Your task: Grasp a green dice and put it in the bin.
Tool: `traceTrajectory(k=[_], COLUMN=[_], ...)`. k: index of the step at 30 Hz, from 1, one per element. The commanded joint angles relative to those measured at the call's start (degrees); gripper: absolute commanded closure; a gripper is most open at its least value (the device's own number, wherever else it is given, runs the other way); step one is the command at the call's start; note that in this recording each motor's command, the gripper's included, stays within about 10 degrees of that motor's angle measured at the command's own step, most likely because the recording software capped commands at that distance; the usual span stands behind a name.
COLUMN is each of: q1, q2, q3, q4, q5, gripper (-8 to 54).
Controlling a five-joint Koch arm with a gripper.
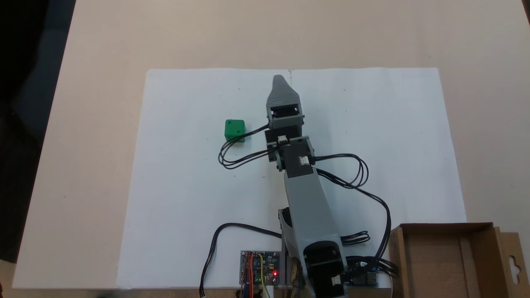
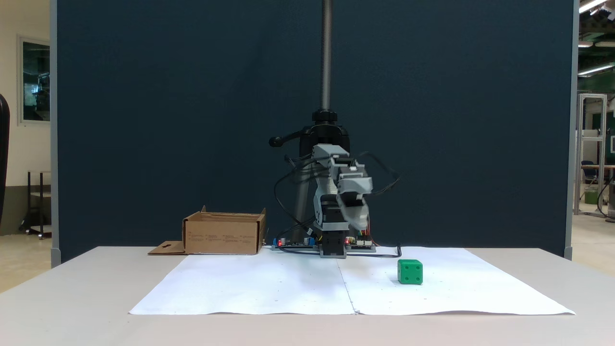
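Note:
The green dice (image 1: 234,129) (image 2: 410,271) rests on the white paper, untouched. My gripper (image 1: 280,79) (image 2: 359,223) hangs in the air above the paper. It is to the right of the dice and a little beyond it in the view from above, and up and to its left in the front view. It tapers to a single point with no gap showing and holds nothing; the front view blurs it. The bin (image 1: 398,258) (image 2: 221,235), a brown cardboard box with a hang-hole flap (image 1: 513,263), stands beside the arm's base.
A large white paper sheet (image 1: 372,124) covers the middle of the beige table. Black cables (image 1: 232,159) loop from the wrist close to the dice. A circuit board (image 1: 260,267) with a red light sits at the arm's base. Behind the arm stands a camera stand pole (image 2: 326,57).

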Motion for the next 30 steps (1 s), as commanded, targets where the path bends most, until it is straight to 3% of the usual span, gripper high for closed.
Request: traceTrajectory(k=[1, 13, 17, 30], q1=[-2.02, -8.35, -10.46, -13.36], q2=[0.7, -17.23, -23.2, -35.33], q3=[-5.19, -23.47, -27.6, -41.48], q4=[9.21, 44.56, 44.91, 49.13], q5=[9.14, 28.28, 33.93, 35.86], gripper=[5.2, 5.2, 5.2, 6.8])
